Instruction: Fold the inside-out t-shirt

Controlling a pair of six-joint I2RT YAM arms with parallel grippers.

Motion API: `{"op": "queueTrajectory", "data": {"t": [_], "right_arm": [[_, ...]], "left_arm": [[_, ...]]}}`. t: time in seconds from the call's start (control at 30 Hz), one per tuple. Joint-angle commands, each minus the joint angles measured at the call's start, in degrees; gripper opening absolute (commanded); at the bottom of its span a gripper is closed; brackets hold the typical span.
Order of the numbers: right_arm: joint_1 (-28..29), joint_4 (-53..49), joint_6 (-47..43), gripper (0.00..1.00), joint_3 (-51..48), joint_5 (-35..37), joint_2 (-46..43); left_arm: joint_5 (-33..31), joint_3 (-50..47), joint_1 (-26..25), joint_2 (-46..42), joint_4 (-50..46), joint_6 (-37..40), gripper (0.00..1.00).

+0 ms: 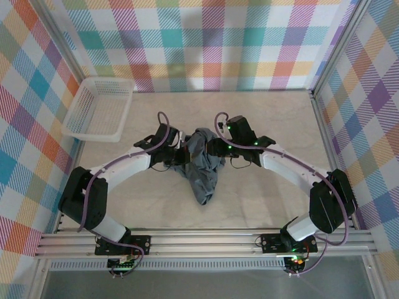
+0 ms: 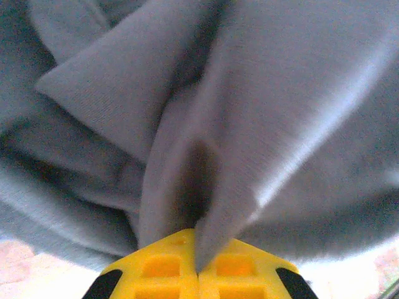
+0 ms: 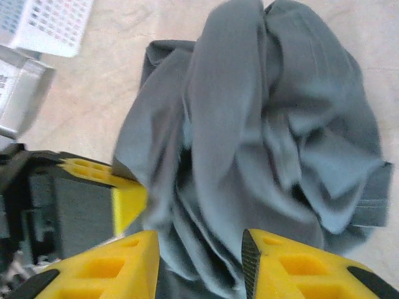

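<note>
Inside-out t-shirt [image 1: 201,165] bunched centrally — left gripper [image 2: 198,252] pinching a fold, basket [image 1: 96,136] well apart.

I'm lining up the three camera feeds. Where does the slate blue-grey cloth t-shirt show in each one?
Top external: slate blue-grey cloth t-shirt bunched mid-picture, between the yellow-fingered left tool and right tool.
Left wrist: t-shirt spreads across most of the picture, pinched at bottom centre.
Right wrist: t-shirt at centre and right, above the right tool.
Shared landmark: the left tool, shut on the cloth.
</note>
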Motion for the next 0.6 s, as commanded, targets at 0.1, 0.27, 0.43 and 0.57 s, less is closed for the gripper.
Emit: {"op": "queueTrajectory", "data": {"t": [0.1, 0.27, 0.43, 0.57], "right_arm": [[-0.36, -2.86, -7.96, 0.54, 6.58, 2.07, 5.71], [-0.35, -0.63, -8.58, 0.61, 10.86, 1.16, 14.05], [-0.95, -2.41, -8.78, 0.06, 15.57, 4.73, 16.73], [-6.98, 3.05, -2.17, 0.0, 10.67, -5.59, 7.64]], "left_arm": [[-2.71, -5.63, 0.1, -3.74, -3.03, -0.28, 0.0], [-2.57, -5.4, 0.11, -4.79, -2.25, -0.76, 0.0], [-6.06, -5.71, 0.19, -6.02, -5.37, -0.36, 0.0], [-15.87, -10.33, 4.61, -8.4, -11.96, -4.56, 0.0]]}}
